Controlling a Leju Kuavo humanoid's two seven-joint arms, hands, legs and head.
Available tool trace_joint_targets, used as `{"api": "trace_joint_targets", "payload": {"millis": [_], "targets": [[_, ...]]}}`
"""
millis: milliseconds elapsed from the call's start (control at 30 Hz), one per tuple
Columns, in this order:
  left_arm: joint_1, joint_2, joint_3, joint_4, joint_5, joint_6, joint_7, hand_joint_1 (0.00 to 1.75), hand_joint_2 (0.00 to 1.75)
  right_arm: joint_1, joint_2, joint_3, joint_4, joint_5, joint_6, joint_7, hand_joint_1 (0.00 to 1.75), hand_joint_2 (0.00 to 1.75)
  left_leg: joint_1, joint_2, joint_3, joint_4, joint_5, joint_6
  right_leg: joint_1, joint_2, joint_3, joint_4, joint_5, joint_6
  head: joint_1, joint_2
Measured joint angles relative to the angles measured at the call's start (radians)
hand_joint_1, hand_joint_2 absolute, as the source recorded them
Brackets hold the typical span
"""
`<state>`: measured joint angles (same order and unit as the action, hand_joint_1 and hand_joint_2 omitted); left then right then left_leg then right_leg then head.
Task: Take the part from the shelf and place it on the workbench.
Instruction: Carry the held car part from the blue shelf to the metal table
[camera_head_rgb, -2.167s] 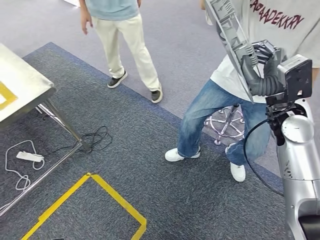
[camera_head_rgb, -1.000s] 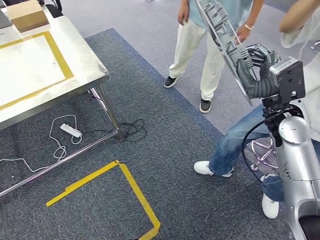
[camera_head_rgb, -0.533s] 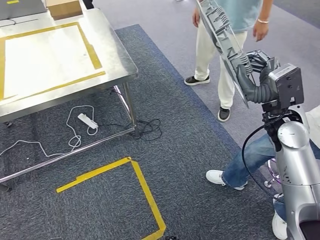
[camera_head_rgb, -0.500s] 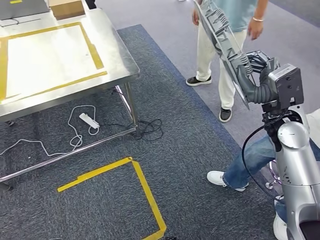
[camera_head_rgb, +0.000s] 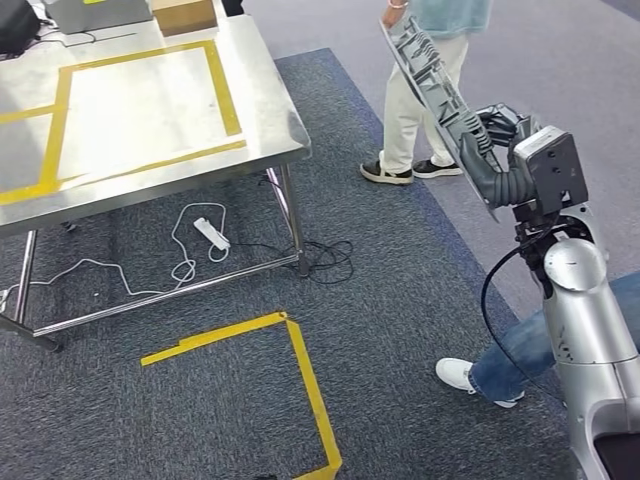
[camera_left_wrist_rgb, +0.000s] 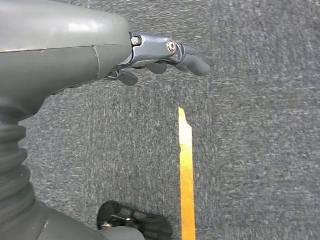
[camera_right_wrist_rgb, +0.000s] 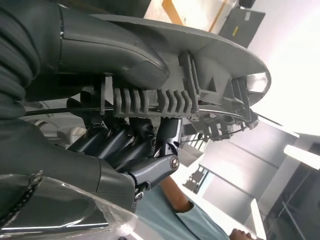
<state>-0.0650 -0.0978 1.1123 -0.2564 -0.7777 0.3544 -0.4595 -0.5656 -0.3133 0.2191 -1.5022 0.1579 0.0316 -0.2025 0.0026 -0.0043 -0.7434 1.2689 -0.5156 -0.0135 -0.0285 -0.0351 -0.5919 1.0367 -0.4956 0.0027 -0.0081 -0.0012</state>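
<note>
right hand around flat, ribbed grey plastic part

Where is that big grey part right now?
In the head view the part is held up in the right hand, on the right, not yet over the workbench.

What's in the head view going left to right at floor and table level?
Steel workbench with yellow tape frame → white power strip on the carpet → yellow tape corner on the floor → grey ribbed plastic part → right hand gripping it.
</note>
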Motion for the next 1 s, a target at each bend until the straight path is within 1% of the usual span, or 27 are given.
{"api": "trace_joint_targets", "payload": {"millis": [33, 67, 100, 133, 167, 233, 267, 300, 333, 367, 400, 433, 467, 500, 533, 567, 600, 633, 667, 733, 800, 833, 867, 900, 933, 967, 1000], "targets": [[0.0, 0.0, 0.004, 0.0, 0.0, 0.001, 0.0, 0.0, 1.75, -0.001, 0.001, 0.004, 0.002, 0.002, 0.0, 0.001, 1.75, 1.75, -0.002, 0.011, 0.033, -0.073, 0.041, 0.006, 0.001, -0.008, 0.005, -0.001, -0.004, 0.002, 0.0, 0.0], [-0.001, 0.002, 0.008, 0.0, 0.0, 0.001, 0.0, 0.0, 1.75, -0.003, 0.001, 0.007, 0.005, 0.003, 0.0, 0.001, 1.75, 1.75, -0.008, 0.027, 0.065, -0.141, 0.069, 0.013, 0.003, -0.016, 0.01, -0.001, -0.007, 0.005, 0.0, 0.0], [-0.002, 0.003, 0.01, -0.001, 0.0, 0.002, 0.0, 0.0, 1.75, -0.006, 0.002, 0.01, 0.007, 0.006, 0.0, 0.001, 1.75, 1.75, -0.014, 0.041, 0.089, -0.193, 0.084, 0.022, 0.006, -0.023, 0.012, -0.002, -0.01, 0.008, 0.0, 0.0], [-0.003, 0.003, 0.013, -0.001, 0.0, 0.002, 0.0, 0.0, 1.75, -0.008, 0.003, 0.013, 0.01, 0.01, 0.0, 0.002, 1.75, 1.75, -0.019, 0.051, 0.102, -0.224, 0.088, 0.028, 0.008, -0.031, 0.014, -0.003, -0.012, 0.013, 0.001, 0.0], [-0.004, 0.004, 0.015, -0.001, 0.001, 0.002, 0.0, 0.0, 1.75, -0.011, 0.006, 0.016, 0.014, 0.015, 0.0, 0.003, 1.75, 1.75, -0.023, 0.052, 0.103, -0.23, 0.083, 0.033, 0.01, -0.038, 0.015, -0.006, -0.013, 0.017, 0.001, 0.0], [-0.003, 0.003, 0.022, -0.002, 0.003, 0.003, 0.0, 0.0, 1.75, -0.02, 0.017, 0.025, 0.024, 0.033, -0.002, 0.006, 1.75, 1.75, -0.021, 0.038, 0.109, -0.243, 0.084, 0.041, 0.009, -0.046, 0.02, -0.009, -0.018, 0.027, 0.002, 0.0], [-0.003, 0.003, 0.025, -0.002, 0.004, 0.003, 0.0, 0.0, 1.75, -0.025, 0.023, 0.031, 0.03, 0.044, -0.004, 0.006, 1.75, 1.75, -0.018, 0.031, 0.115, -0.25, 0.086, 0.046, 0.009, -0.036, 0.016, 0.002, -0.029, 0.031, 0.002, 0.0], [-0.005, 0.002, 0.028, -0.003, 0.005, 0.003, 0.0, 0.0, 1.75, -0.03, 0.029, 0.039, 0.038, 0.054, -0.007, 0.007, 1.75, 1.75, -0.014, 0.023, 0.121, -0.257, 0.089, 0.051, 0.008, -0.018, 0.001, 0.035, -0.047, 0.033, 0.004, 0.0], [-0.008, 0.001, 0.031, -0.003, 0.006, 0.002, 0.0, 0.0, 1.75, -0.033, 0.034, 0.046, 0.046, 0.064, -0.01, 0.008, 1.75, 1.75, -0.011, 0.014, 0.126, -0.261, 0.09, 0.055, 0.007, 0.004, -0.027, 0.09, -0.073, 0.034, 0.007, 0.0], [-0.012, 0.001, 0.032, -0.003, 0.006, 0.002, 0.0, 0.0, 1.75, -0.036, 0.039, 0.053, 0.054, 0.071, -0.012, 0.009, 1.75, 1.75, -0.01, 0.005, 0.126, -0.262, 0.09, 0.057, 0.007, 0.021, -0.064, 0.159, -0.101, 0.035, 0.009, 0.0], [-0.014, 0.0, 0.034, -0.003, 0.006, 0.002, 0.0, 0.0, 1.75, -0.037, 0.043, 0.058, 0.062, 0.076, -0.013, 0.009, 1.75, 1.75, -0.01, -0.005, 0.126, -0.261, 0.089, 0.058, 0.008, 0.029, -0.103, 0.225, -0.121, 0.036, 0.011, 0.0], [-0.014, 0.0, 0.034, -0.003, 0.006, 0.001, 0.0, 0.0, 1.75, -0.039, 0.047, 0.063, 0.069, 0.079, -0.014, 0.01, 1.75, 1.75, -0.01, -0.016, 0.127, -0.26, 0.088, 0.059, 0.008, 0.032, -0.13, 0.265, -0.125, 0.037, 0.011, 0.0], [-0.015, 0.0, 0.035, -0.003, 0.006, 0.001, 0.0, 0.0, 1.75, -0.04, 0.051, 0.067, 0.075, 0.081, -0.014, 0.01, 1.75, 1.75, -0.01, -0.027, 0.128, -0.258, 0.086, 0.059, 0.007, 0.033, -0.142, 0.269, -0.107, 0.038, 0.011, 0.0], [-0.014, 0.0, 0.036, -0.003, 0.006, 0.001, 0.0, 0.0, 1.75, -0.042, 0.054, 0.072, 0.08, 0.084, -0.014, 0.01, 1.75, 1.75, -0.009, -0.038, 0.129, -0.255, 0.083, 0.057, 0.007, 0.034, -0.132, 0.23, -0.07, 0.037, 0.011, 0.0], [-0.014, 0.0, 0.036, -0.003, 0.005, 0.0, 0.0, 0.0, 1.75, -0.046, 0.057, 0.076, 0.085, 0.087, -0.014, 0.01, 1.75, 1.75, -0.008, -0.049, 0.13, -0.25, 0.079, 0.054, 0.005, 0.04, -0.109, 0.163, -0.025, 0.038, 0.011, 0.0], [-0.014, -0.001, 0.037, -0.003, 0.004, -0.001, 0.0, 0.0, 1.75, -0.05, 0.06, 0.081, 0.091, 0.091, -0.014, 0.011, 1.75, 1.75, -0.007, -0.06, 0.129, -0.245, 0.074, 0.05, 0.003, 0.054, -0.082, 0.099, 0.007, 0.038, 0.011, 0.0], [-0.015, -0.001, 0.038, -0.003, 0.003, -0.002, 0.0, 0.0, 1.75, -0.055, 0.063, 0.086, 0.096, 0.096, -0.014, 0.011, 1.75, 1.75, -0.007, -0.069, 0.125, -0.237, 0.071, 0.045, 0.001, 0.068, -0.058, 0.046, 0.026, 0.037, 0.011, 0.0], [-0.015, 0.0, 0.039, -0.003, 0.001, -0.003, 0.0, 0.0, 1.75, -0.059, 0.066, 0.092, 0.102, 0.103, -0.014, 0.012, 1.75, 1.75, -0.007, -0.076, 0.119, -0.232, 0.069, 0.04, 0.0, 0.079, -0.044, 0.017, 0.029, 0.035, 0.01, 0.0], [-0.014, 0.0, 0.039, -0.003, 0.0, -0.004, 0.0, 0.0, 1.75, -0.062, 0.07, 0.097, 0.108, 0.109, -0.014, 0.013, 1.75, 1.75, -0.006, -0.083, 0.114, -0.23, 0.07, 0.035, 0.001, 0.085, -0.038, 0.01, 0.022, 0.032, 0.01, 0.0], [-0.01, 0.0, 0.04, -0.003, -0.004, -0.004, 0.0, 0.0, 1.75, -0.07, 0.082, 0.107, 0.118, 0.123, -0.016, 0.016, 1.75, 1.75, -0.004, -0.09, 0.109, -0.229, 0.069, 0.026, 0.0, 0.074, -0.034, 0.005, 0.021, 0.023, 0.01, 0.0], [-0.008, 0.0, 0.041, -0.003, -0.01, -0.005, 0.001, 0.0, 1.75, -0.08, 0.09, 0.115, 0.126, 0.139, -0.022, 0.02, 1.75, 1.75, -0.005, -0.059, 0.095, -0.195, 0.047, 0.013, -0.003, 0.059, -0.025, 0.0, 0.02, 0.011, 0.004, 0.0], [-0.01, 0.001, 0.041, -0.003, -0.013, -0.005, 0.001, 0.0, 1.75, -0.084, 0.092, 0.118, 0.131, 0.148, -0.026, 0.022, 1.75, 1.75, -0.005, -0.036, 0.075, -0.149, 0.024, 0.006, -0.003, 0.05, -0.02, -0.002, 0.018, 0.006, 0.002, 0.0], [-0.011, 0.001, 0.041, -0.003, -0.016, -0.006, 0.002, 0.0, 1.75, -0.088, 0.093, 0.122, 0.136, 0.157, -0.028, 0.024, 1.75, 1.75, -0.003, -0.017, 0.045, -0.086, -0.004, 0.0, -0.002, 0.041, -0.016, -0.003, 0.016, 0.002, -0.001, 0.0], [-0.012, 0.002, 0.041, -0.003, -0.02, -0.006, 0.004, 0.0, 1.75, -0.092, 0.093, 0.125, 0.141, 0.166, -0.03, 0.025, 1.75, 1.75, 0.0, -0.008, 0.011, -0.019, -0.029, -0.004, -0.002, 0.032, -0.013, -0.003, 0.013, 0.0, -0.002, 0.0], [-0.011, 0.002, 0.041, -0.003, -0.024, -0.007, 0.006, 0.0, 1.75, -0.095, 0.093, 0.129, 0.147, 0.176, -0.032, 0.027, 1.75, 1.75, 0.003, -0.004, -0.016, 0.031, -0.042, -0.006, -0.002, 0.025, -0.011, -0.003, 0.011, -0.001, -0.002, 0.0], [-0.01, 0.001, 0.041, -0.003, -0.027, -0.008, 0.009, 0.0, 1.75, -0.097, 0.093, 0.133, 0.152, 0.187, -0.034, 0.028, 1.75, 1.75, 0.006, -0.003, -0.027, 0.048, -0.035, -0.008, -0.002, 0.02, -0.008, -0.003, 0.008, 0.0, -0.002, 0.0], [-0.009, 0.001, 0.041, -0.003, -0.029, -0.009, 0.01, 0.0, 1.75, -0.1, 0.093, 0.136, 0.156, 0.197, -0.036, 0.03, 1.75, 1.75, 0.007, -0.002, -0.019, 0.025, -0.011, -0.007, -0.002, 0.016, -0.004, -0.003, 0.005, 0.002, -0.002, 0.0]]}}
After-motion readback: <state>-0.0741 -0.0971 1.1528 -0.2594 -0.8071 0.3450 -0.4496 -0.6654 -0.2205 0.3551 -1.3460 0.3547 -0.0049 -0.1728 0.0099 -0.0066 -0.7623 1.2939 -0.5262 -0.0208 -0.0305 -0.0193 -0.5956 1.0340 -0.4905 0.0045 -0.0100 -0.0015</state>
